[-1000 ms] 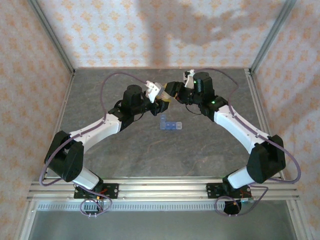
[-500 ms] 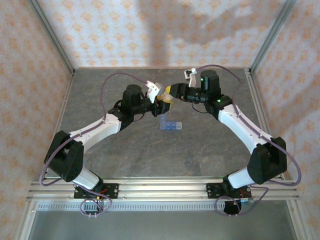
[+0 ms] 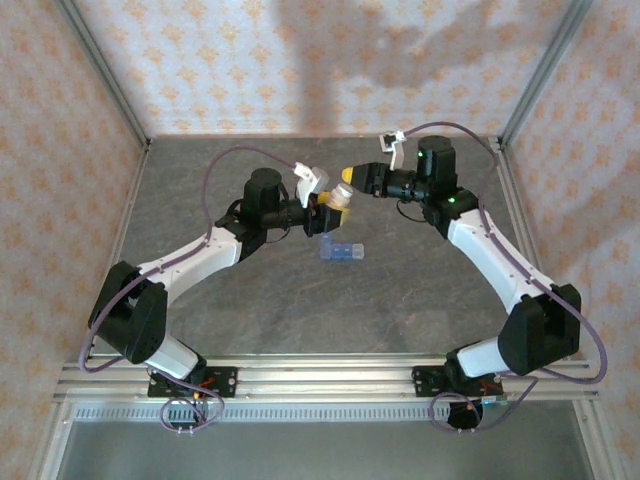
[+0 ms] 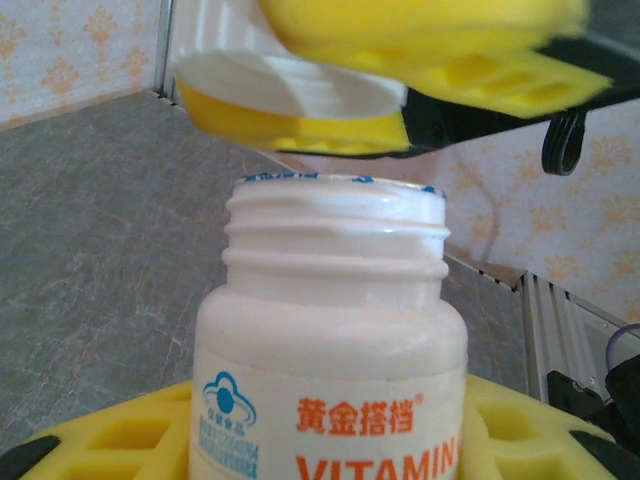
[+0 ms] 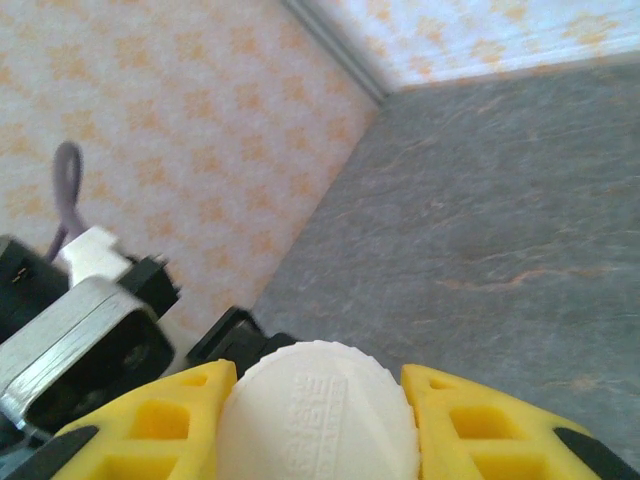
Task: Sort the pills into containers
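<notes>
the left gripper (image 3: 329, 205) is clamped on a white vitamin bottle (image 4: 330, 340), its yellow fingers (image 4: 110, 445) pressing the labelled body from both sides. the bottle stands upright in that grip, held above the table (image 3: 250, 300) near the middle of the workspace. its threaded neck is bare and the mouth is sealed. the label carries a small blue logo, orange characters and the word "vitamin" in orange letters. what is inside the bottle cannot be seen.

the right gripper (image 3: 347, 177) holds the bottle's white cap (image 5: 318, 410), squeezed between its two yellow fingers (image 5: 150, 420). in the right wrist view the cap's edge is ribbed and its top bears embossed writing too faint to read. in the left wrist view the cap hangs just above the sealed mouth, apart from it and set a little to the left.

the translucent blue pill organizer (image 3: 341, 251) lies flat on the grey stone-patterned table, between the two arms and just on the near side of the raised bottle. neither gripper touches it. its left end looks taller than the rest; whether that is an open lid cannot be told.

walls (image 3: 60, 150) papered with an orange pattern enclose the table.
</notes>
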